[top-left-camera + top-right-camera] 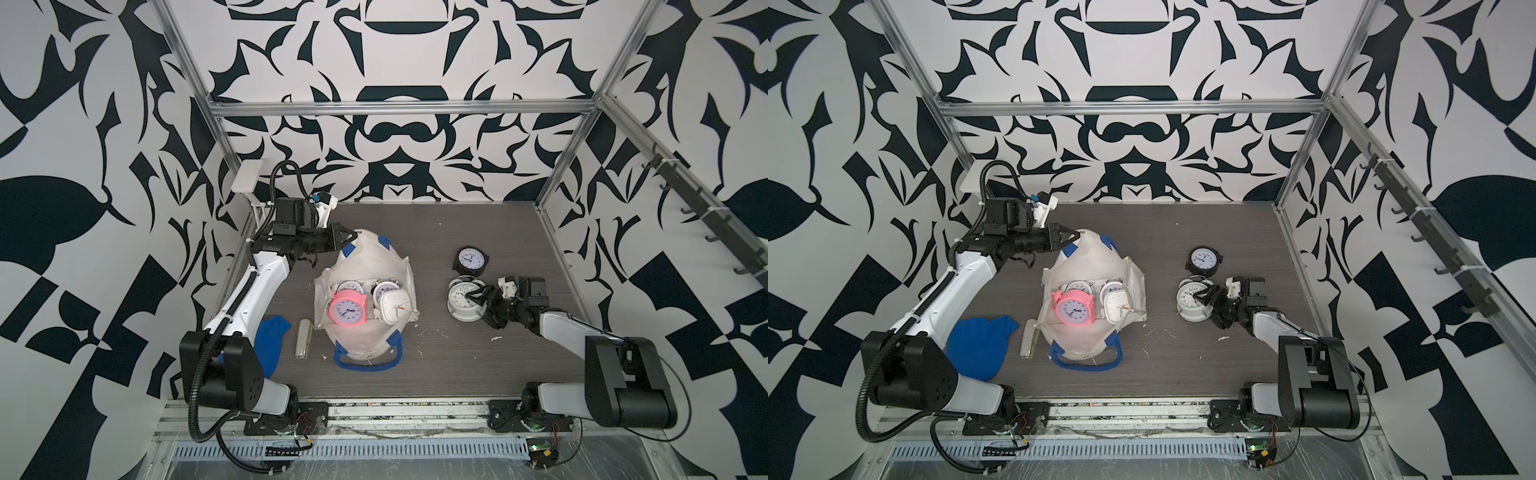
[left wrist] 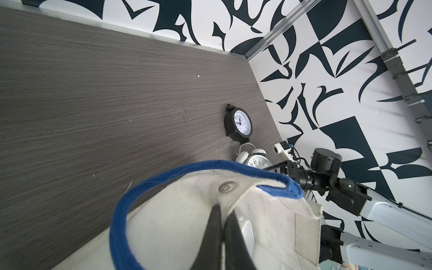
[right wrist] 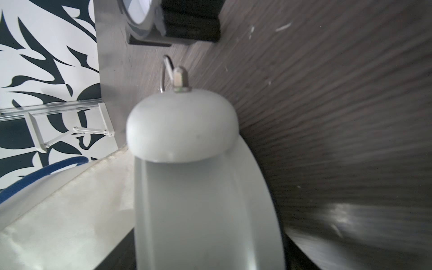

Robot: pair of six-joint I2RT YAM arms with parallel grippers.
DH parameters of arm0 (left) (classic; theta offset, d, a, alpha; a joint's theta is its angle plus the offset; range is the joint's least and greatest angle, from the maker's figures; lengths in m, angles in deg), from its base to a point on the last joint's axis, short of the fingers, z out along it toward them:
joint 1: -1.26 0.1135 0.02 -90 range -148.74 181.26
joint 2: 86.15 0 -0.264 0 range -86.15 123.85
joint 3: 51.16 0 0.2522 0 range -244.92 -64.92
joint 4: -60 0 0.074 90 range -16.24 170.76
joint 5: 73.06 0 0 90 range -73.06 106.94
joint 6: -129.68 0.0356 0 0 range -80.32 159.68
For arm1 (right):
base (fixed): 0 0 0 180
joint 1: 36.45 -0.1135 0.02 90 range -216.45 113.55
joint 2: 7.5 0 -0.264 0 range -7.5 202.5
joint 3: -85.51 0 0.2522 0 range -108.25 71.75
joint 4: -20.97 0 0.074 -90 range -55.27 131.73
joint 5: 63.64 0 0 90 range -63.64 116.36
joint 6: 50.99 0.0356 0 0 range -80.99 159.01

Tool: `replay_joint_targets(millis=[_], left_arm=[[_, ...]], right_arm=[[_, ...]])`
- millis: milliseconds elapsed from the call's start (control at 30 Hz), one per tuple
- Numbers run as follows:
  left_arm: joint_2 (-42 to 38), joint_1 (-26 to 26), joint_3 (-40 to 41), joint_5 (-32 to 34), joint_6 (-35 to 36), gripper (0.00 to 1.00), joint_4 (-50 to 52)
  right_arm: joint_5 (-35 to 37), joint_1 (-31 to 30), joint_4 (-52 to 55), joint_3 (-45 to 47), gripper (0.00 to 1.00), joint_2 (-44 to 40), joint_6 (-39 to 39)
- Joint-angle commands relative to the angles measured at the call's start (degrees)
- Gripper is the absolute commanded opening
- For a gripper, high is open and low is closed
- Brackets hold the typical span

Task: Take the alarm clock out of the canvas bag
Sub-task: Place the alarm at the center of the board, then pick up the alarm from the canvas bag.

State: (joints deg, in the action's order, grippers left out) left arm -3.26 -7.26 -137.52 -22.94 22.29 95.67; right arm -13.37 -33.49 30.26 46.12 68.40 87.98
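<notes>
The silver clock [image 1: 457, 301], on the worktop [image 1: 457, 374] at the right end effector [image 1: 477, 307] (grip cannot be told), should be freed fully before any retreat, the bag [image 1: 365, 266] being clamped by its rim in the left end effector [image 1: 352, 237].

White glossy shells clad the left arm [image 1: 255, 289] and right arm [image 1: 559, 326], with boxy matte-black joints. Ribbed black conduit [image 1: 193, 407] runs along the left; the left gripper [image 1: 352, 237] carries tapered black jaws.

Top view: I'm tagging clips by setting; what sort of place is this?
Probably a robot test cell: an aluminium frame with patterned panels encloses the table; the left arm and right arm stand at its front edge, flanking the canvas bag.
</notes>
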Motion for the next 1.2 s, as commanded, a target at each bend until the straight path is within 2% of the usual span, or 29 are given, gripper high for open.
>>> replay_joint_targets(millis=[0, 300, 533, 633, 700, 767, 800, 933, 1033, 1100, 1167], left_arm=[[-1.41, 0.43, 0.08, -1.94, -0.28, 0.0, -3.72], [-2.11, 0.43, 0.18, -1.78, -0.28, 0.0, -3.71], [-2.22, 0.43, 0.18, -1.87, -0.28, 0.0, -3.64], [-2.43, 0.43, -0.31, -0.86, 0.3, 0.0, -2.55], [-2.47, 0.28, -1.18, -0.13, 1.59, 0.0, -0.76], [-2.39, 0.19, -2.12, -0.07, 2.42, 0.0, 0.81], [-2.4, 0.16, -2.49, -0.18, 2.81, 0.0, 1.36], [-2.55, 0.16, -2.97, -0.2, 3.49, 0.0, 2.18], [-2.74, 0.16, -2.77, -0.4, 3.2, 0.0, 1.87], [-2.74, 0.16, -2.59, -0.7, 2.98, 0.0, 1.52], [-2.6, 0.16, -2.78, -1.06, 2.67, 0.0, 1.23]], right_arm=[[1.66, 0.98, -0.72, 0.09, 0.77, -2.72, -1.1], [8.42, 2.86, 10.82, -3.11, 0.87, -7.77, -4.79], [9.45, 3.1, 16.94, -7.51, 0.87, -10.35, -6.95], [8.96, 2.74, 20.88, -13.55, 0.84, -12.44, -10.08], [6.13, 1.1, 21.45, -19.54, 0.81, -13.26, -12.95], [4.78, -4.09, 23.7, -27.36, 0.81, -12.62, -18.37], [5.88, -8.74, 26.36, -32.86, 0.81, -11.41, -22.63], [7.67, -27.02, 37.78, -54.78, 0.77, -1.06, -36.5], [9.69, -38.82, 43.96, -66.77, 0.77, 6.34, -46.1], [10.04, -43.4, 46.86, -72.26, 0.77, 11.18, -50.42], [9.44, -45.4, 48.99, -76.95, 0.76, 15.99, -52.42]])
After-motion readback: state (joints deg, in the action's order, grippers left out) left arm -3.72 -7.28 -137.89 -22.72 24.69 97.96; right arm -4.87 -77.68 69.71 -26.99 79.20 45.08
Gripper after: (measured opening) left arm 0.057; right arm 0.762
